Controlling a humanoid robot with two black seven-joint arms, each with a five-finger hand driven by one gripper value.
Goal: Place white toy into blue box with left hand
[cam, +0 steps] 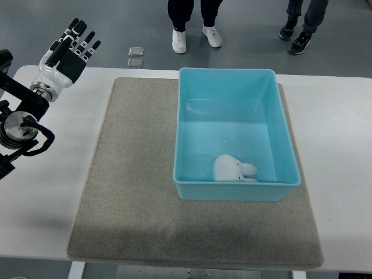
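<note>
The white toy (232, 169) lies inside the blue box (189, 116), against its near wall and slightly right of centre. The box sits on the right half of a grey mat (133, 174). My left hand (71, 46) is raised at the far left corner of the table, well away from the box. Its fingers are spread and hold nothing. No right hand shows in the picture.
The white table (343, 151) extends beyond the mat on both sides. Beyond the far edge, two people's legs and shoes (195, 36) stand on the grey floor, and two small square plates (136, 56) lie there.
</note>
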